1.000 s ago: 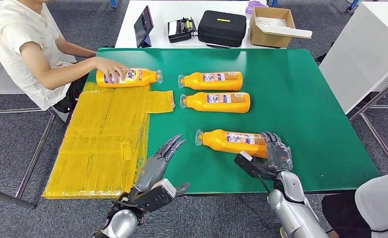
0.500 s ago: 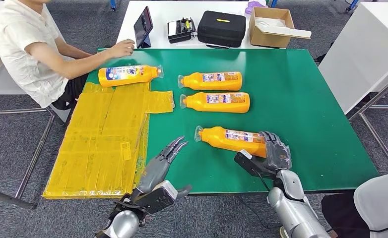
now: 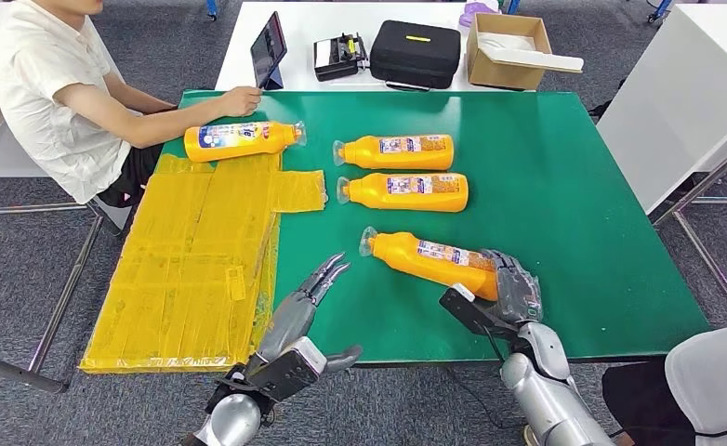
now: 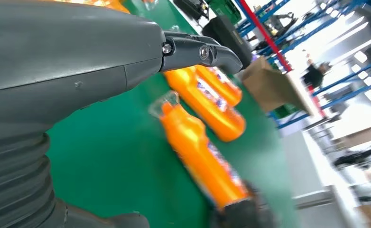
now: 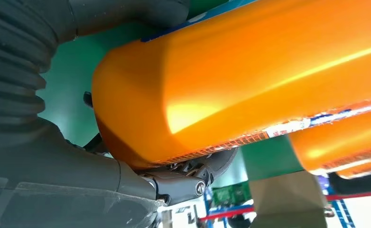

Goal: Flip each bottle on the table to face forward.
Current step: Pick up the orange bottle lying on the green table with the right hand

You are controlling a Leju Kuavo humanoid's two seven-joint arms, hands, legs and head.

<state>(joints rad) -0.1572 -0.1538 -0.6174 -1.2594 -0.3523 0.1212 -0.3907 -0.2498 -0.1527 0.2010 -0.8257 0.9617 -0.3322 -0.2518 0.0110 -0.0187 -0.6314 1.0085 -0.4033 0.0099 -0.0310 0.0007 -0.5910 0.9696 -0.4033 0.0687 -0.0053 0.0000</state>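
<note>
The right hand (image 3: 516, 283) has its dark fingers (image 3: 501, 263) wrapped over the base end of the nearest bottle (image 3: 429, 259), an orange one lying on its side with its cap pointing toward the robot's left and slightly away. Up close in the right wrist view, the bottle's flat bottom sits inside the grasp, with the thumb (image 5: 186, 183) on one side. The left hand (image 3: 297, 314) holds nothing; its fingers are straight and a little apart, hovering over the near edge of the green table (image 3: 574, 167), beside the yellow mat (image 3: 192, 269).

Beyond the held bottle lie two more orange bottles, the middle bottle (image 3: 403, 191) and the far bottle (image 3: 394, 151), parallel and near each other, each showing a small printed label. A fourth bottle (image 3: 242, 140) lies at the far left corner with a larger blue and white label up; a seated person's hand (image 3: 239, 99) rests just beyond it.

Judging by the labels, that fourth bottle may already be turned, while the other three seem to wait, so most of the job looks undone.

The held bottle lies near the table's front edge, with open green surface to its right and a gap between it and the middle bottle. A white table (image 3: 360, 19) with a black case (image 3: 416, 51) and a cardboard box (image 3: 508, 46) stands behind.
</note>
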